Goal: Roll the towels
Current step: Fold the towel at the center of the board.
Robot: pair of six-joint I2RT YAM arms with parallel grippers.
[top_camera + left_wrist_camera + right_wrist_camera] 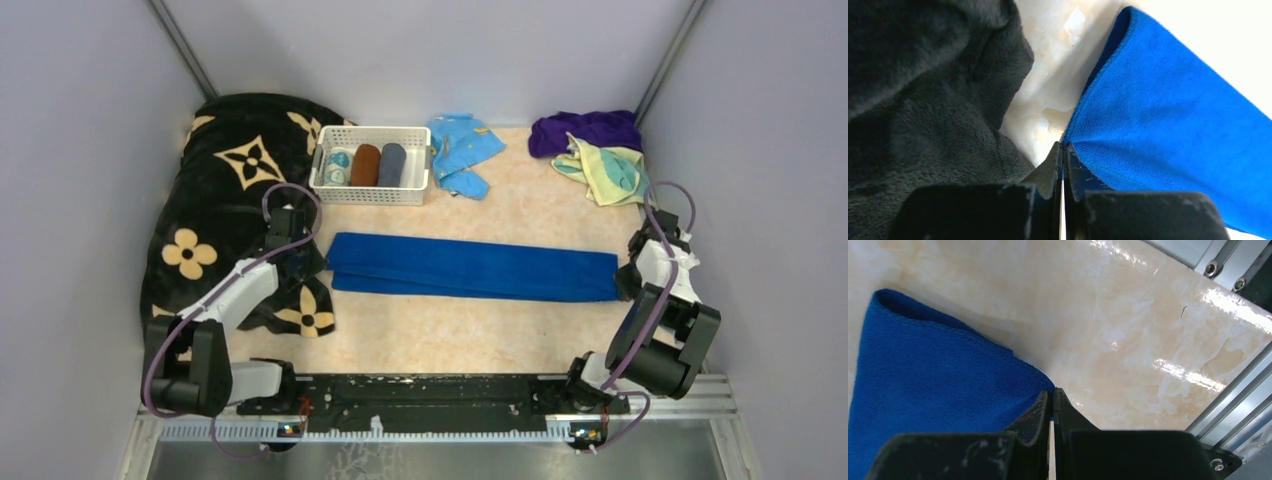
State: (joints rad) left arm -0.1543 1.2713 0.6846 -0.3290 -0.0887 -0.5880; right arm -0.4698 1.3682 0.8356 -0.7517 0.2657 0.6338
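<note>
A: Nearest to us is the black rail that carries both arm bases, at the near edge of the tabletop. What do we make of the left hand?

B: We see it low at the left end of the royal blue towel. In its own wrist view the left hand has its two fingers pressed together, tips right at the towel's corner. We cannot tell whether any cloth is caught between them.

A: And the right hand?

B: It is much the same at the opposite end. The right hand is pressed together too, tips touching the folded near corner of the blue towel, with bare marbled tabletop beside it.

A: How does the blue towel lie?

B: It lies flat as a long folded strip across the middle of the tabletop, between the two hands and not rolled. Its left end sits just beside the black blanket with tan flowers.

A: Where are the other towels?

B: We find them bunched in the far right corner. The pale yellow towel with teal markings lies against the dark purple towel behind it.

A: What else do we see at the back?

B: There is a white basket holding three rolled cloths, and just right of it a crumpled light blue cloth
</note>
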